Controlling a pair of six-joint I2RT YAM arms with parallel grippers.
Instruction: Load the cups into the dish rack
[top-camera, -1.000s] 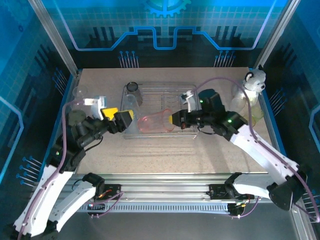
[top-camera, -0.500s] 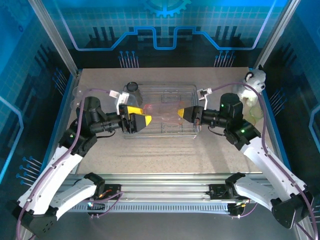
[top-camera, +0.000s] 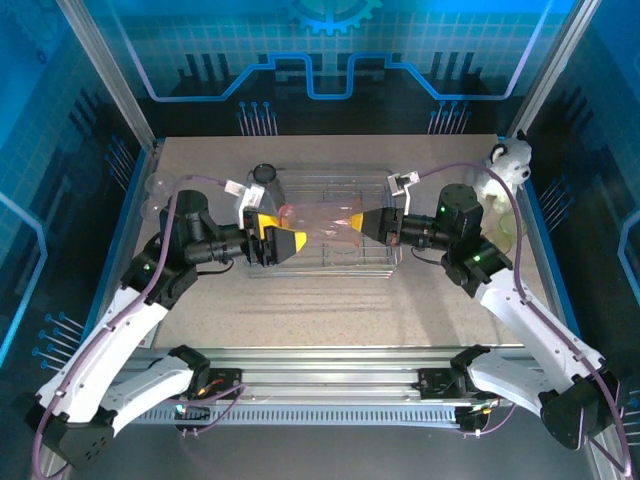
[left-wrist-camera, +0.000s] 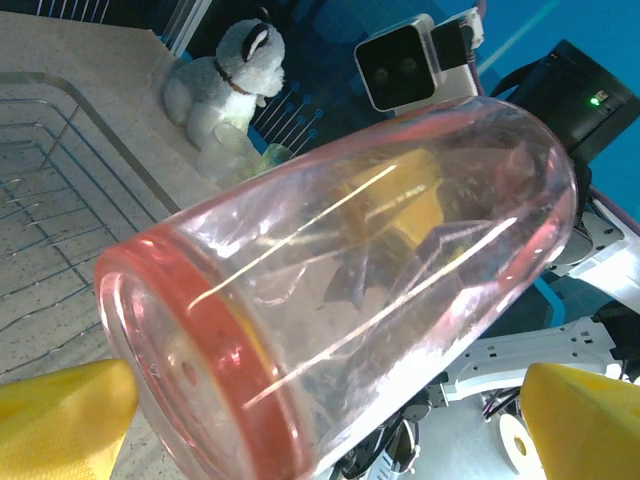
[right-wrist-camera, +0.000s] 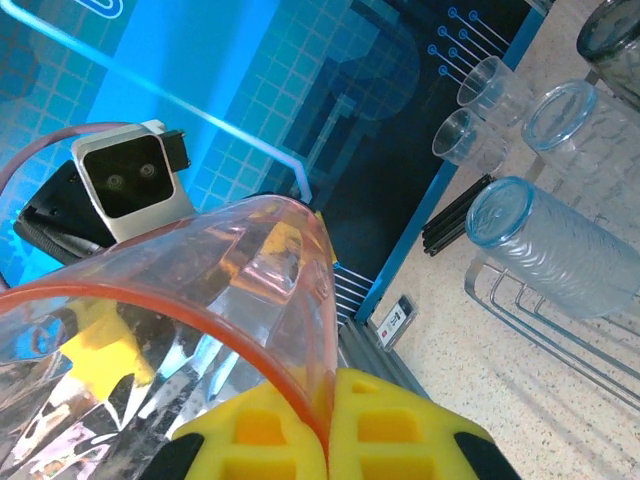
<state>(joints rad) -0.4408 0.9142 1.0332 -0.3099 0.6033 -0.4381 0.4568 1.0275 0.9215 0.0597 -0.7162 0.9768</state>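
The left gripper (top-camera: 279, 236), jaws wide apart, has moved in from outside the dish rack (top-camera: 345, 185) to hang over its left half. The pink cup (top-camera: 325, 222) now lies sideways above the rack's middle, raised from its front edge. The right gripper (top-camera: 362, 224) is clamped on its rim.

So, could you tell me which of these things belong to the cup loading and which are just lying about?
Job in hand: pink cup, pale blue cup, grey cup, clear cups, yellow-green cup, dish rack.
Lying about: plush animal.
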